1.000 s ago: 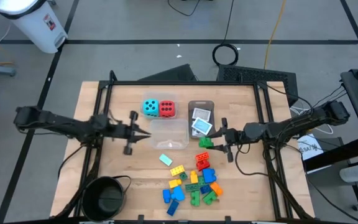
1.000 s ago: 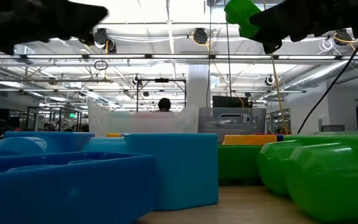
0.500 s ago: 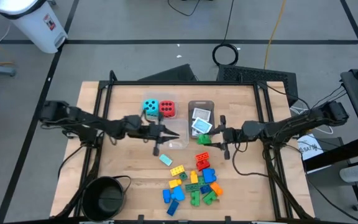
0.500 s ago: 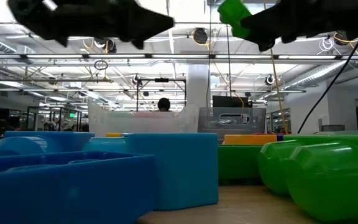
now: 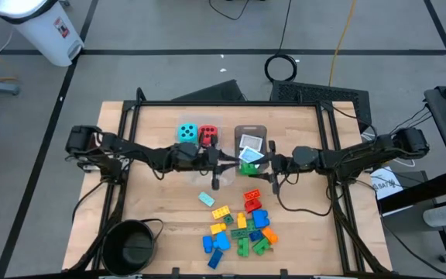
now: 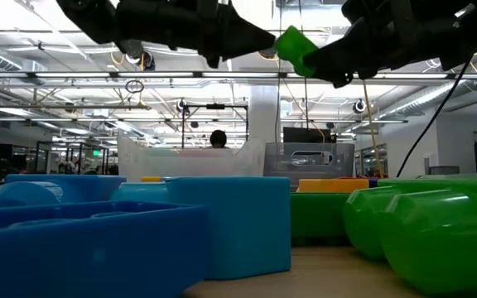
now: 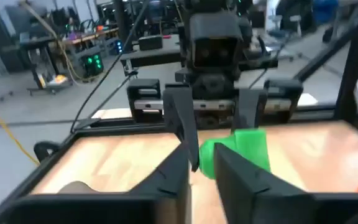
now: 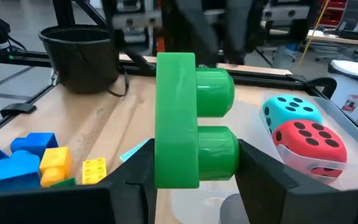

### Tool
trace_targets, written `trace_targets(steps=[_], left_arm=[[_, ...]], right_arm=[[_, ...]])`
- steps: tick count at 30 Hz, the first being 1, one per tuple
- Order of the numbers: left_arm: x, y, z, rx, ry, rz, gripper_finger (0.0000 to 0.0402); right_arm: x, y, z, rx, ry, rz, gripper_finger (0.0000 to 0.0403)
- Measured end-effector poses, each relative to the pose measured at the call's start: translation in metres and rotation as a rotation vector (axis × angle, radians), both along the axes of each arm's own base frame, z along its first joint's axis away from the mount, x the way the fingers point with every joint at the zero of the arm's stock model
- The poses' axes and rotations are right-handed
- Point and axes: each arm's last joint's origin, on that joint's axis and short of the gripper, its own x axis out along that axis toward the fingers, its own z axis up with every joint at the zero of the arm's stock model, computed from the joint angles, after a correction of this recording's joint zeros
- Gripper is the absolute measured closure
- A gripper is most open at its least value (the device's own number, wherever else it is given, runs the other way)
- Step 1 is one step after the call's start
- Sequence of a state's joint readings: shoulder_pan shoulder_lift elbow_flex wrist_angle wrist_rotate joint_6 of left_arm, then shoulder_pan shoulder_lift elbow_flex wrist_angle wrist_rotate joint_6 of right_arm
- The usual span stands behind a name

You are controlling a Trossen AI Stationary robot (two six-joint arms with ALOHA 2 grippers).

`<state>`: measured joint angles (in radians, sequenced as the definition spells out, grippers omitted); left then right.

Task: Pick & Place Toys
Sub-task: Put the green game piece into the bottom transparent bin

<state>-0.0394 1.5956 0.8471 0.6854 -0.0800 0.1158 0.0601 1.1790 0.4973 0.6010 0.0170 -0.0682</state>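
Note:
My right gripper is shut on a green two-stud brick, held in the air over the table's middle, above the grey tray's near end. The brick also shows in the right wrist view and the low view. My left gripper reaches in from the left, fingers a little apart, tips right at the brick. A teal die and a red die stand at the far middle. A pile of small bricks lies on the table at the near middle. White cards lie in the grey tray. My right gripper pinches the green brick between its two fingers, one on the flat underside, the other against the stud side. The fingers come level from the table's right. The brick is lifted clear, on edge, studs sideways. My left gripper: I cannot tell whether its tips touch the brick.
A clear plastic tub stands under the left arm. A round black bowl sits at the near left corner. A small teal piece lies near the tub. The table frame's rails run along both sides.
My left gripper has travelled toward the table's right edge, over the clear tub, up to the green brick. My right gripper has moved a little toward the table's left edge with the brick, which stays lifted clear.

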Motion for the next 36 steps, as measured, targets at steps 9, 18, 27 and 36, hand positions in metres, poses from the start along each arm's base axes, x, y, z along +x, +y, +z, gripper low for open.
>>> trace_targets(steps=[9,18,27,36], left_arm=[[0.002,-0.001,-0.011,-0.132,0.062,-0.020,0.0155],[0.010,-0.002,-0.017,-0.122,-0.011,-0.028,0.0066],[0.010,-0.006,-0.018,-0.137,0.007,-0.168,0.0068],[0.010,-0.004,-0.018,-0.129,-0.003,-0.082,0.0074]], right_arm=[[0.000,0.000,0.000,0.003,0.003,-0.004,0.0247],[0.000,0.000,-0.001,0.002,0.009,-0.002,0.0248],[0.000,0.000,0.000,0.002,0.003,-0.009,0.0257],[0.006,0.004,-0.001,0.010,-0.046,0.005,0.0258]])
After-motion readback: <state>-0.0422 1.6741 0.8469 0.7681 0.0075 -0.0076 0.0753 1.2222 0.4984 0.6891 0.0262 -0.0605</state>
